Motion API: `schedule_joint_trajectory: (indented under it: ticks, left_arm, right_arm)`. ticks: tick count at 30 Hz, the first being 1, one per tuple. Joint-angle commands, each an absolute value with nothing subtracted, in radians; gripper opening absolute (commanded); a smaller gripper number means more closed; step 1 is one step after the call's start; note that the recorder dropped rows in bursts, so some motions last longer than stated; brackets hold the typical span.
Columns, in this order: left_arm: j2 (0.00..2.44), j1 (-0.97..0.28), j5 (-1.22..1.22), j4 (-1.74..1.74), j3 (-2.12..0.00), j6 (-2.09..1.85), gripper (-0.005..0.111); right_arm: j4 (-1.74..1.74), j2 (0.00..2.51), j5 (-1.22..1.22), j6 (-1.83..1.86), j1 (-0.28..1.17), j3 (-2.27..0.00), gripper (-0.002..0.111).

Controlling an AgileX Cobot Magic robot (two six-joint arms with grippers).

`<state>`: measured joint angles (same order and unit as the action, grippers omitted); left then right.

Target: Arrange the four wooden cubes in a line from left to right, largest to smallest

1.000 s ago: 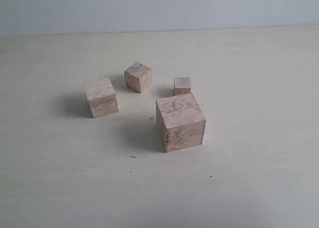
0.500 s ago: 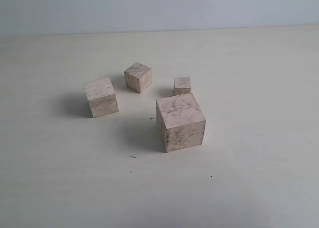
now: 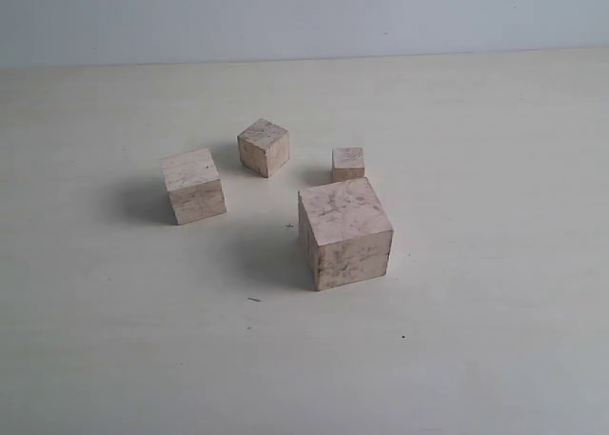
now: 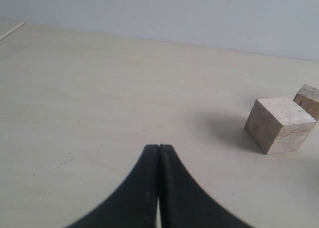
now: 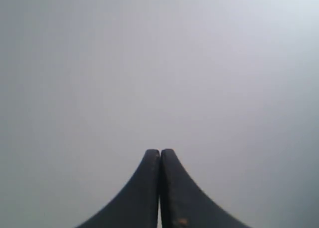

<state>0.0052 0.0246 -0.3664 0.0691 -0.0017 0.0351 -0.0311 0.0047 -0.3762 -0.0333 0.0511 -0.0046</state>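
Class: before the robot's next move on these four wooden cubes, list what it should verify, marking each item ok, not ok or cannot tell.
1. All four cubes visible and apart: ok; largest cube, second cube, third cube, smallest cube.
2. Row ordered largest to smallest: not ok; cubes scattered, largest cube right of the second cube.
3. Left tool empty: ok, shut on nothing.
4. Right tool empty: ok, shut on nothing.
5. Right tool's position: cannot tell; its view shows only grey.
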Motion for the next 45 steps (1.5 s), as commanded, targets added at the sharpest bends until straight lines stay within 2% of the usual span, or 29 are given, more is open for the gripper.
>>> schedule_joint_trajectory:
  ticks: [1,7,11,16,20,25,28,34,39,45]
  left_arm:
    - [0.0,0.019,-0.357,0.066,0.0,0.031,0.0]
    - [0.0,0.019,-0.357,0.066,0.0,0.031,0.0]
    - [0.0,0.019,-0.357,0.066,0.0,0.031,0.0]
    - [0.0,0.019,-0.357,0.066,0.0,0.031,0.0]
    - [0.0,0.019,-0.357,0.066,0.0,0.031,0.0]
    - [0.0,0.019,-0.357,0.066,0.0,0.031,0.0]
    - [0.0,0.019,-0.357,0.066,0.0,0.031,0.0]
    - [0.0,0.019,-0.357,0.066,0.0,0.031,0.0]
    - [0.0,0.019,-0.357,0.066,0.0,0.031,0.0]
    - [0.0,0.019,-0.357,0.066,0.0,0.031,0.0]
  right_arm:
    - [-0.081,0.0,-0.44,-0.056,0.047,0.0,0.0]
    - [-0.129,0.037,-0.093,-0.06,0.047,-0.184,0.0]
    - [-0.168,0.201,0.129,-0.105,0.047,-0.388,0.0]
    - [-0.467,0.443,0.554,-0.087,0.047,-0.674,0.0]
    - [-0.513,0.574,0.525,-0.079,0.047,-0.796,0.0]
    - [-0.521,0.622,0.498,-0.113,0.047,-0.854,0.0]
    - [-0.538,0.652,0.533,0.127,0.047,-0.871,0.0]
    - [-0.804,0.803,0.784,0.493,0.059,-0.893,0.0]
    - [-0.791,1.002,0.934,0.55,0.207,-0.925,0.0]
    - [-0.668,1.185,0.935,0.495,0.44,-0.926,0.0]
